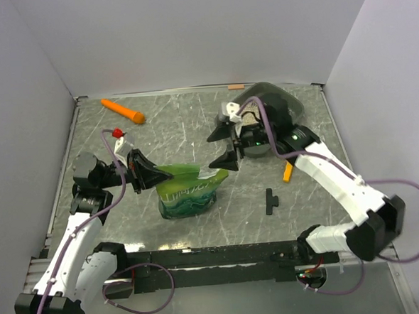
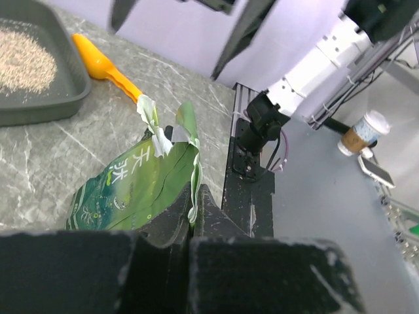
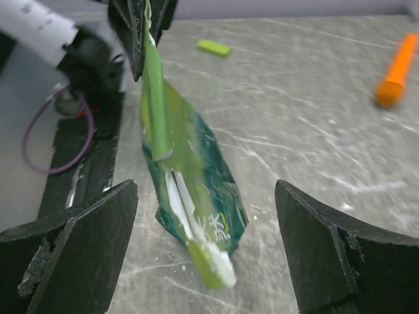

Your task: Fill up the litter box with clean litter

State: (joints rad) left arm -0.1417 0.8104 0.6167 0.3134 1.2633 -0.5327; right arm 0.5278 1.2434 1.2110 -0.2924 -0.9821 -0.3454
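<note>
The dark grey litter box (image 1: 277, 99) stands at the back right, partly behind my right arm. In the left wrist view the litter box (image 2: 62, 85) holds a patch of pale clean litter (image 2: 23, 59). A green glossy bag (image 1: 190, 190) stands mid-table with its torn top toward the right. My left gripper (image 1: 150, 176) is shut on the bag's left edge, and the bag (image 2: 141, 180) is pinched flat between the fingers (image 2: 171, 212). My right gripper (image 1: 223, 146) hangs open just off the bag's right tip. The bag (image 3: 190, 176) sits between and beyond its fingers (image 3: 85, 242), untouched.
An orange scoop (image 2: 105, 65) lies beside the litter box, its handle (image 1: 287, 172) showing by my right arm. An orange cone-shaped object (image 1: 123, 111) lies at the back left. A small black part (image 1: 270, 201) is near the front. A paper cup (image 2: 363, 131) stands off the table.
</note>
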